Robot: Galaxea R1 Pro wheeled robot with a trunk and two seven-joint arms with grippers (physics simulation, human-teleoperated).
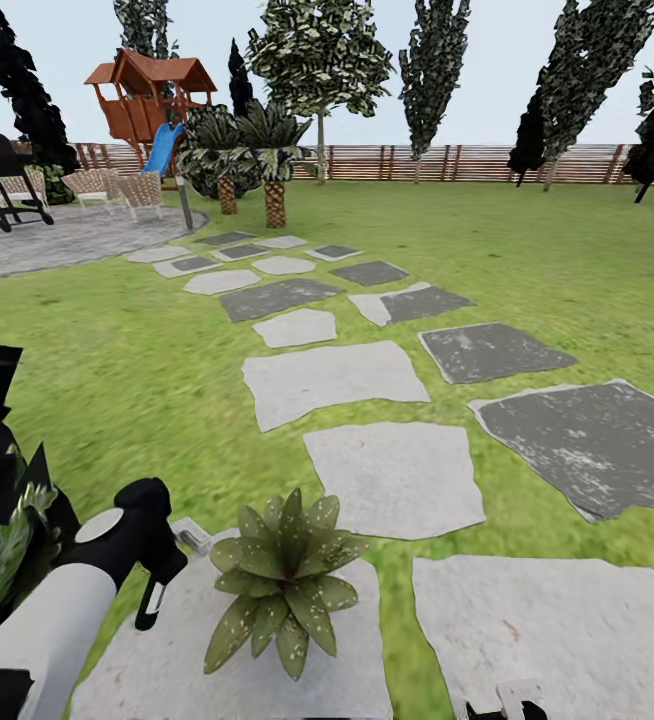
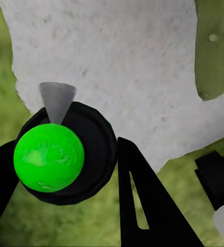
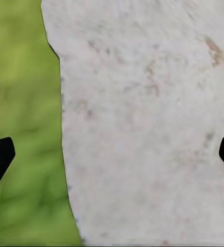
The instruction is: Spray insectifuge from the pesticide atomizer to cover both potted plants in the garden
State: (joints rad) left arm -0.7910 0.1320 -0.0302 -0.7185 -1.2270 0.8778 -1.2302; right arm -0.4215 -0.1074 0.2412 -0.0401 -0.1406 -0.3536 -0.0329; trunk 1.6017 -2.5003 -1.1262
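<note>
Your left claw point(image 2: 66, 170) is clamped on the atomizer point(image 2: 49, 157) beside the plant point(image 1: 285, 580); your right claw point(image 3: 112, 154) is spread over a slab point(image 3: 143, 118).

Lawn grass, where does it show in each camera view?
Head view: grass surrounds the stepping slabs.
Left wrist view: grass edges the pale slab behind the atomizer.
Right wrist view: grass lies beside a pale slab.
Shared landmark: the pale stone paving.
</note>
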